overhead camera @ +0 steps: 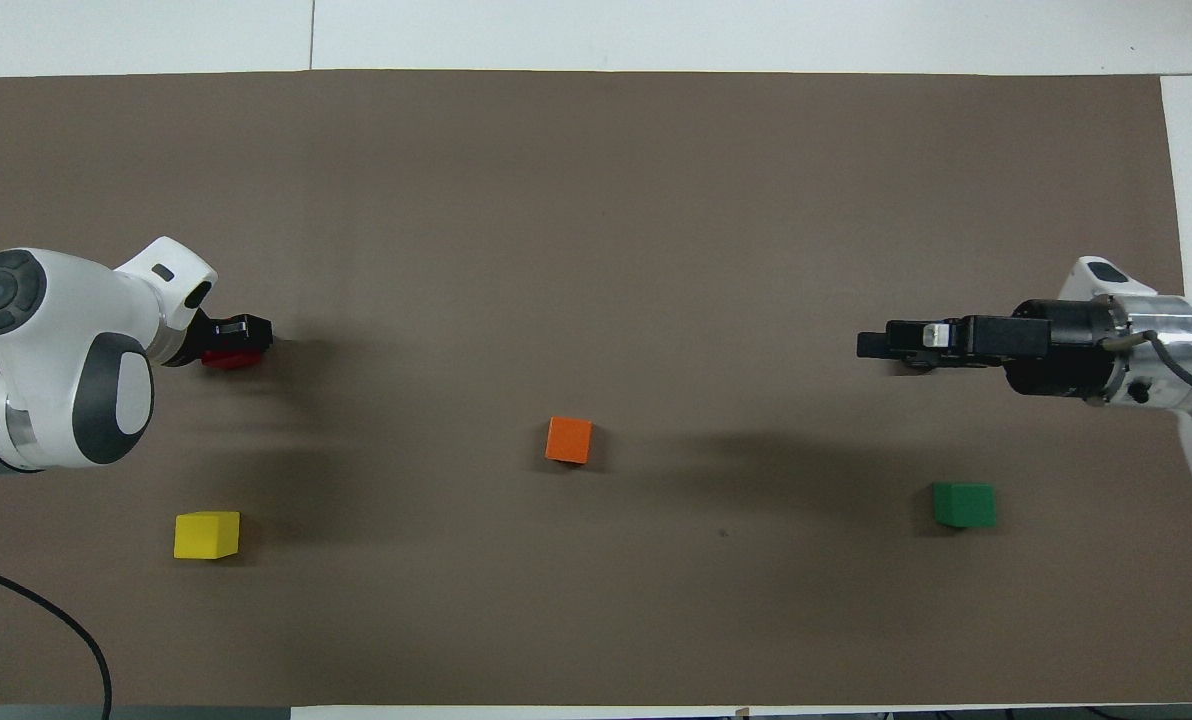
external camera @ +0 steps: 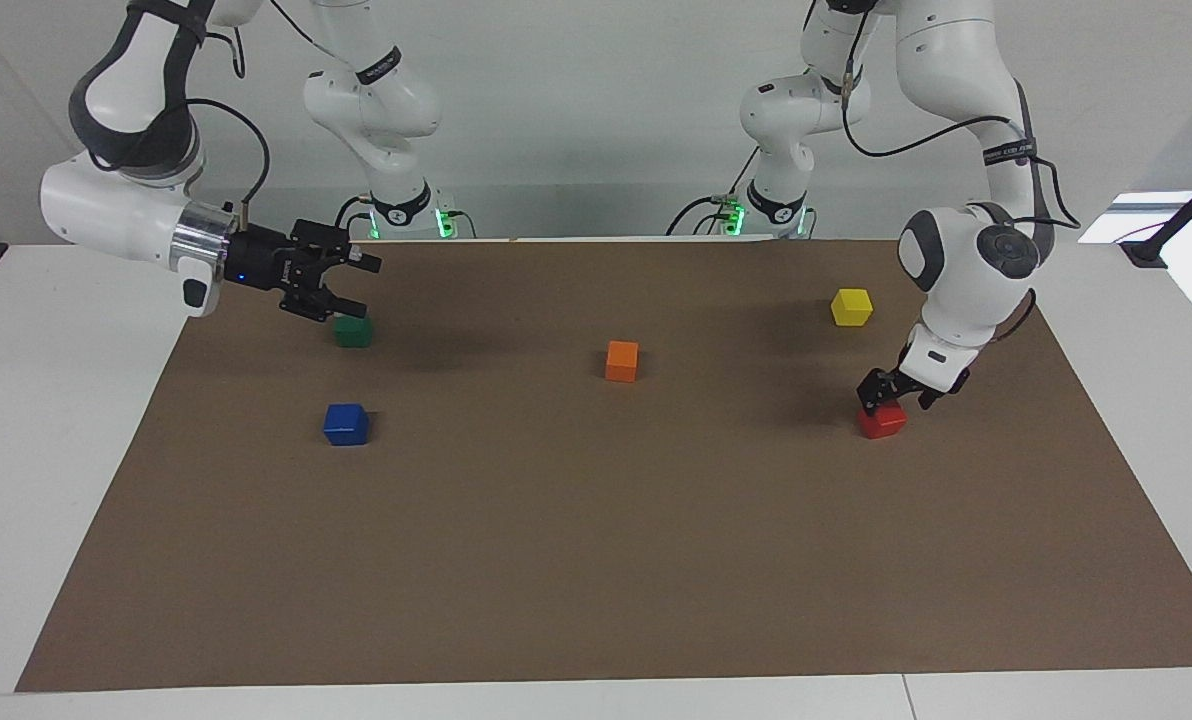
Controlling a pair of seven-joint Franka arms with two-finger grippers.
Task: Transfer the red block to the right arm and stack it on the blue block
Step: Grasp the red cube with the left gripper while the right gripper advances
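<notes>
left gripper [external camera: 891, 397] is down around the red block [external camera: 883, 421] on the mat [external camera: 596, 560], grip unclear. right gripper [external camera: 346, 282] hangs open over the blue block [external camera: 346, 424].

Cube [external camera: 621, 361] mid-mat [external camera: 596, 560]; others toward ends.

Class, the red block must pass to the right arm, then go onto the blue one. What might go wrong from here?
1. The left gripper sits low around the red block; an off-centre grasp may tilt it.
2. The right gripper hangs over the blue block, hiding it from the overhead view.
</notes>
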